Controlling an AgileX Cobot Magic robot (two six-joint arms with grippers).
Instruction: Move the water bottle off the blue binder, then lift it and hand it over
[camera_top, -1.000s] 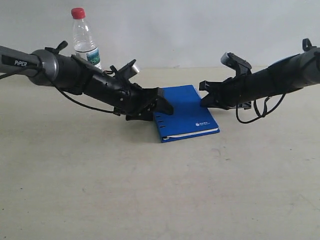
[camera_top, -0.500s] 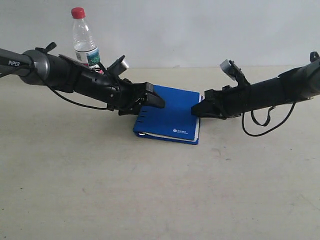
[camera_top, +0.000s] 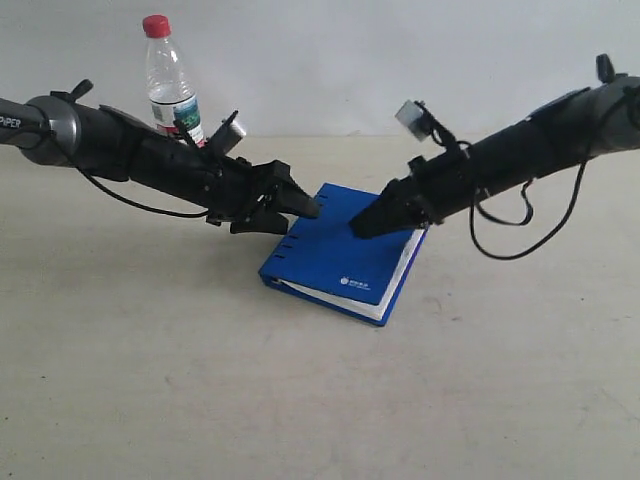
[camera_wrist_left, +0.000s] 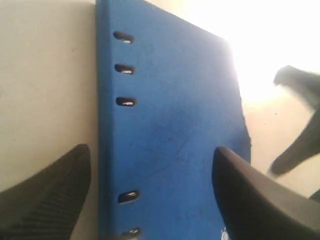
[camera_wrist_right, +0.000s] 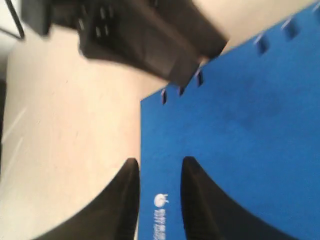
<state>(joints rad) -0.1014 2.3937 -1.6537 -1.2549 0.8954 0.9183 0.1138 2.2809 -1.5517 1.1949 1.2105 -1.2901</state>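
Beneath the wide-spread left claw (camera_wrist_left: 150, 152) and the barely parted right claw (camera_wrist_right: 159, 162), the blue binder (camera_wrist_left: 175, 125) looks stiff, best pinched by its spine.

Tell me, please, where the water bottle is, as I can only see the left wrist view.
Observer: The water bottle stands upright behind the left arm, off the blue binder.
Operator: Is the right gripper shut?
Observer: No, its fingers are slightly apart over the cover, near the white logo.
Operator: Is the binder closed?
Observer: Yes, its white pages show only along the edges away from the spine.
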